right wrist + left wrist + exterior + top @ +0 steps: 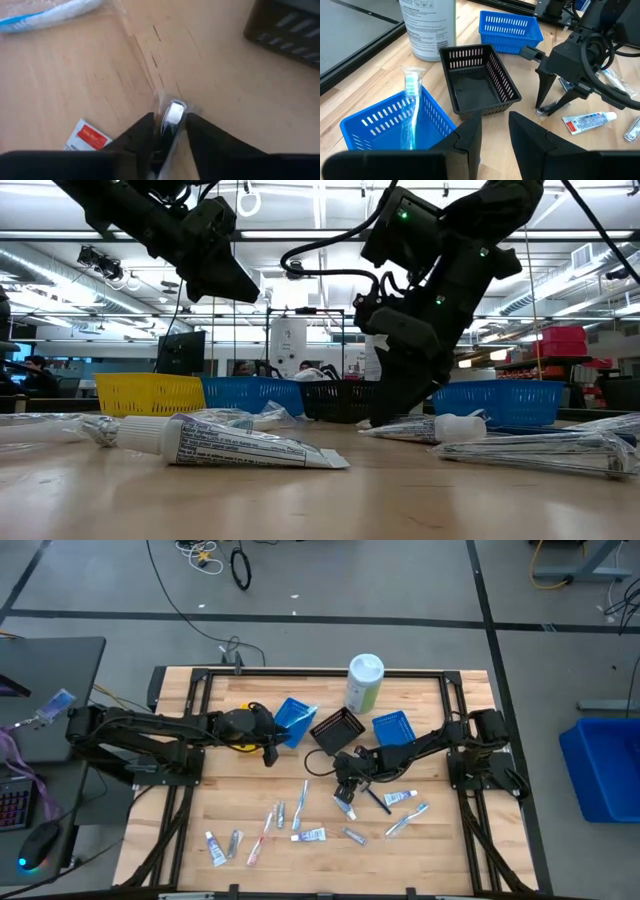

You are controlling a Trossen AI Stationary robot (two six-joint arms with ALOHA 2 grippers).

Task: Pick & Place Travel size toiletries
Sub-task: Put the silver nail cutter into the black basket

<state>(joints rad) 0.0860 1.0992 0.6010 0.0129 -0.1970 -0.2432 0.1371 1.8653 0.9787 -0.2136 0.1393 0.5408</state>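
Observation:
My right gripper points down at the middle of the table, closing on a small clear-wrapped razor with a silvery end. My left gripper hangs slightly open and empty by the left blue tray, where a wrapped toothbrush leans on the tray's far wall. Other toiletries lie flat on the near half of the table: toothpaste tubes, toothbrushes, small tubes and a dark razor. My right gripper is closing on the wrapped razor between its two fingers, just behind the silvery end, which shows past the fingertips. The fingers come from above, pointing down. In the left wrist view the razor's lower end is at the table top.
A tall white-and-green canister stands at the far edge. A black tray, a second blue tray and a yellow tray sit in a row behind the grippers. Bare wood lies between the trays and the scattered items.

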